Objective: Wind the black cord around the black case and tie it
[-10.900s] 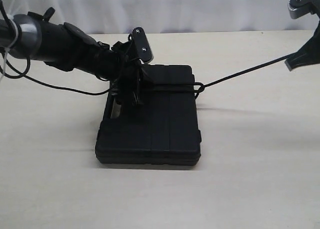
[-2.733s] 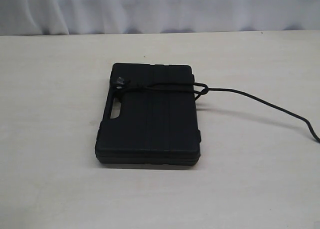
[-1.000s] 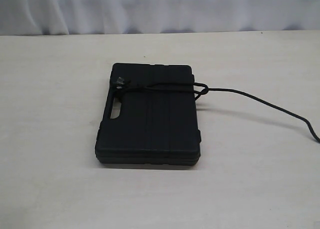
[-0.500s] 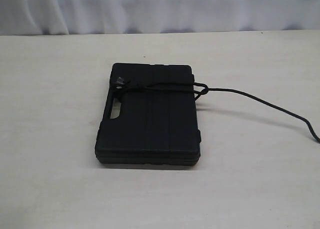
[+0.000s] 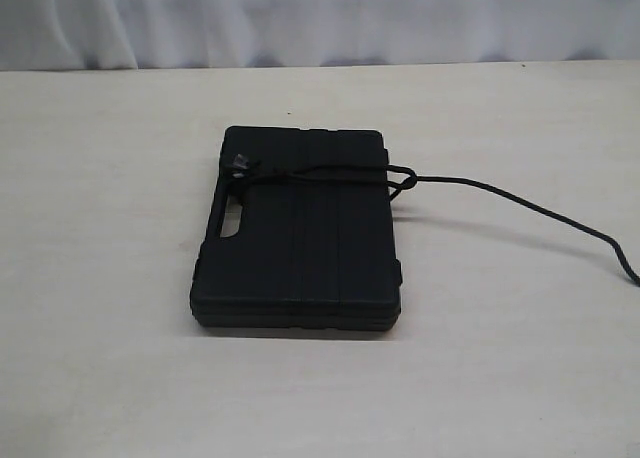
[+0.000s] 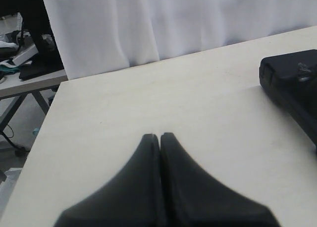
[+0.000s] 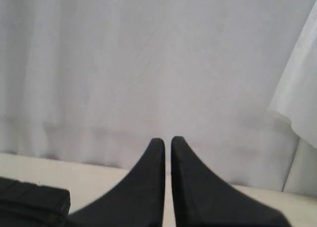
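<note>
On the table (image 5: 120, 358), the black case (image 5: 300, 228) lies flat with its lid up, and the job looks pretty much done. The black cord (image 5: 500, 191) runs in a band across the lid near the case's far end, and where it meets the edge on the handle slot (image 5: 230, 223) side there's a small bunched-up lump (image 5: 243, 166) that reads as the knot. On the opposite edge of the case the cord forms a little loop (image 5: 402, 178), and from there a long loose tail snakes off across the table, away from the case and out of the exterior view. Whether the cord passes under the case, and how snug that knot is, can't be told: black on black, too small. Neither arm shows up near the case in the exterior view. The left end effector (image 6: 160, 136) is pressed together on nothing and sits off to the side, with just a corner of the case (image 6: 292, 83) in its camera. The right end effector (image 7: 167, 139) is also pinched closed and empty, aimed mostly at the white curtain (image 7: 148, 63) beyond the case. So the wrap is on and some kind of tie is made. All that might be left is snugging it up or dealing with that slack tail, if anything.
</note>
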Robot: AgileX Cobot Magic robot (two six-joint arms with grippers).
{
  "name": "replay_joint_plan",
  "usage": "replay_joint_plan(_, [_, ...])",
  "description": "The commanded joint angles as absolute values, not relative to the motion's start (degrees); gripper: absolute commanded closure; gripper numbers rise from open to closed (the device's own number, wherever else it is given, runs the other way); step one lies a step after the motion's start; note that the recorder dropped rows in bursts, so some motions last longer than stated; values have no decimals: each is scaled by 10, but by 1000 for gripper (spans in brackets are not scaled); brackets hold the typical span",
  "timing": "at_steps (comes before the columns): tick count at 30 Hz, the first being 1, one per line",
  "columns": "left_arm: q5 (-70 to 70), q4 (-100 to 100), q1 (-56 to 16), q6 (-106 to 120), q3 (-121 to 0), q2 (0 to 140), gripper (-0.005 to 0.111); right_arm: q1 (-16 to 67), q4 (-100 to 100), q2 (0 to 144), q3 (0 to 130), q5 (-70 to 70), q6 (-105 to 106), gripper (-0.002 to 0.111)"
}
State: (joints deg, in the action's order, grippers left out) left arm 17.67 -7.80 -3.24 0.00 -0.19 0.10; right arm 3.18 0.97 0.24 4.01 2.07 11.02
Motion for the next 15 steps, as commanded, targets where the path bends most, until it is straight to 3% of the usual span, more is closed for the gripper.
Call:
replay_joint_plan(1, [175,-81,-31,0,0,0,107,26,-22,0,0,28,107,104])
replay_joint_plan(15, [175,-81,-31,0,0,0,107,28,-71,0,0,-62,0,104])
